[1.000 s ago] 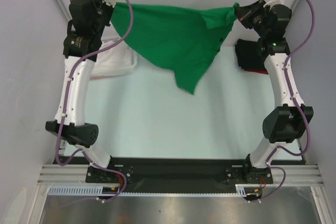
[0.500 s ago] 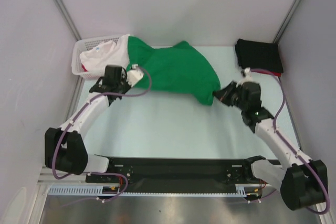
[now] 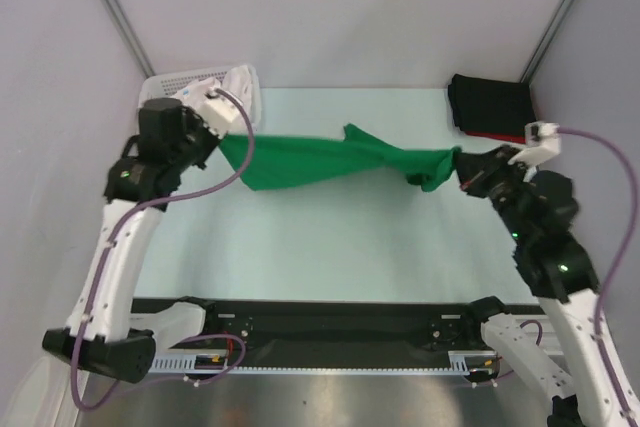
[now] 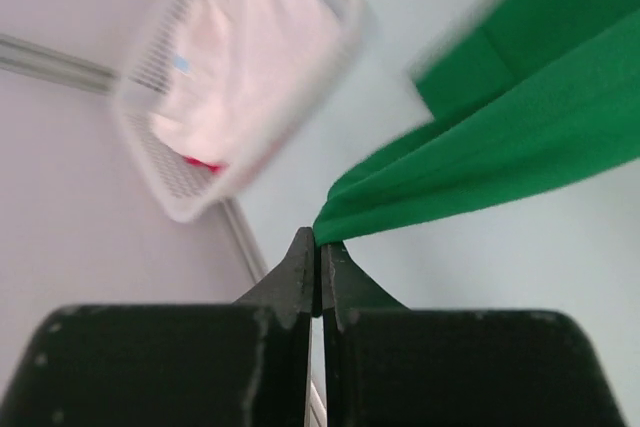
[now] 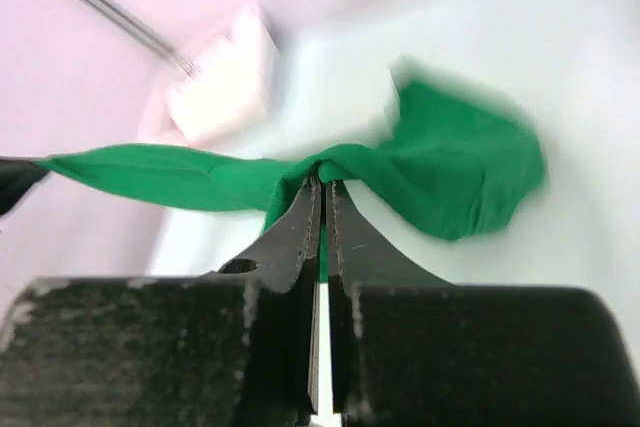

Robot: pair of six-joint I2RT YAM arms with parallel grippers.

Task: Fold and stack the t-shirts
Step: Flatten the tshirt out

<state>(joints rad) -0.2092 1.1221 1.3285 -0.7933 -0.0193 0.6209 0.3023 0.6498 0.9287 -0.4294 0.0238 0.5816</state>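
A bright green t-shirt [image 3: 330,159] hangs stretched in a band across the middle of the table. My left gripper [image 3: 224,144] is shut on its left end, with an edge pinched at the fingertips [image 4: 318,243]. My right gripper [image 3: 461,167] is shut on its right end, where the cloth bunches over the tips [image 5: 325,181]. The rest of the green t-shirt [image 5: 455,162] droops past them. A folded black t-shirt [image 3: 489,100] lies at the back right corner on a red one [image 3: 500,135]. A white t-shirt [image 4: 250,42] fills the basket, with a bit of red [image 4: 205,162] under it.
The white mesh basket [image 3: 172,84] stands at the back left corner, just behind my left arm. Grey walls close in the table on the left, back and right. The arm bases sit on a black rail [image 3: 330,322] at the near edge.
Half a second ago the green t-shirt lay spread low by the basket. Both grippers have since moved up and apart, pulling it into a taut band. The right arm has swung back towards the right.
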